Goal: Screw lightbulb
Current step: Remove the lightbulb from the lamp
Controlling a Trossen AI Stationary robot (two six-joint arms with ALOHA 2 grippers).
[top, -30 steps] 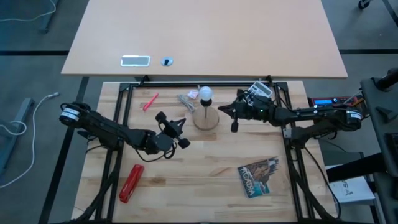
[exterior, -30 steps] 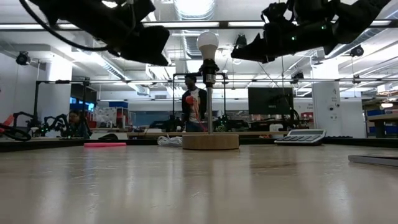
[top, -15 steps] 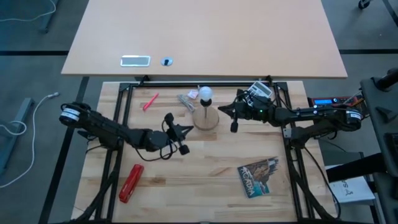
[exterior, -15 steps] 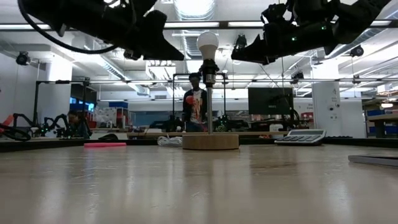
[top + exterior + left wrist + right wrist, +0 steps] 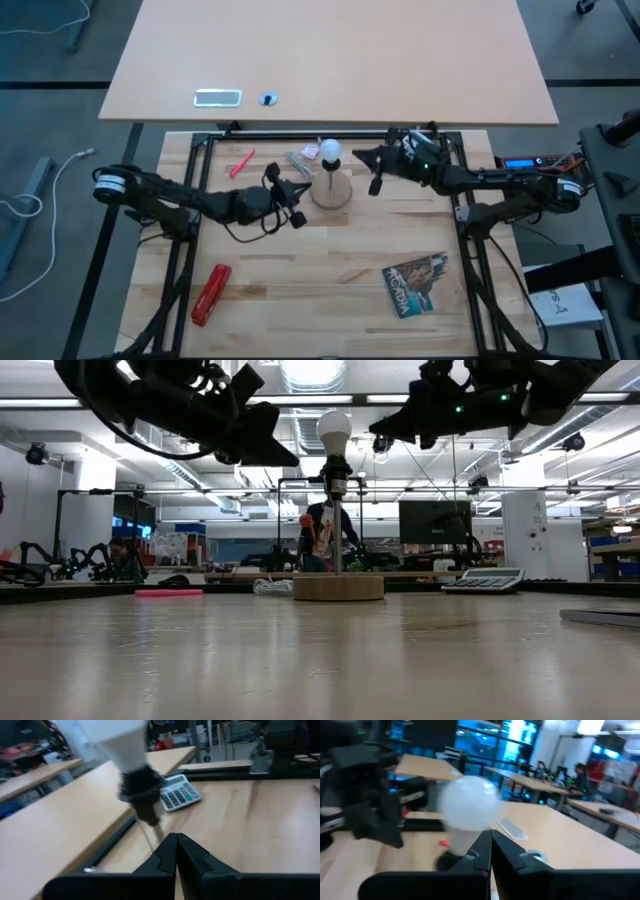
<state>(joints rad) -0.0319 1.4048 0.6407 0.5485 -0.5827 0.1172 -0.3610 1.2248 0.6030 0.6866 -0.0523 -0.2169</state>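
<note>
Lightbulb (image 5: 331, 152) sits upright in the black socket (image 5: 335, 468) on the thin post of the round wooden disc (image 5: 331, 191), which rests on the surface (image 5: 330, 270) near the middle of its far edge. Left claw (image 5: 291, 200) hovers just beside the disc on its left, its fingers (image 5: 172, 854) pressed together and holding nothing. Right claw (image 5: 368, 170) hangs just to the right of the bulb, apart from it, its fingers (image 5: 487, 851) likewise closed and empty. A calculator (image 5: 177, 795) lies near the far right corner, a bundled white cord (image 5: 299, 161) and a red marker (image 5: 241, 163) along the far edge to the left, a red tool (image 5: 211, 293) toward the near left corner, and a booklet (image 5: 417, 282) toward the near right.
</note>
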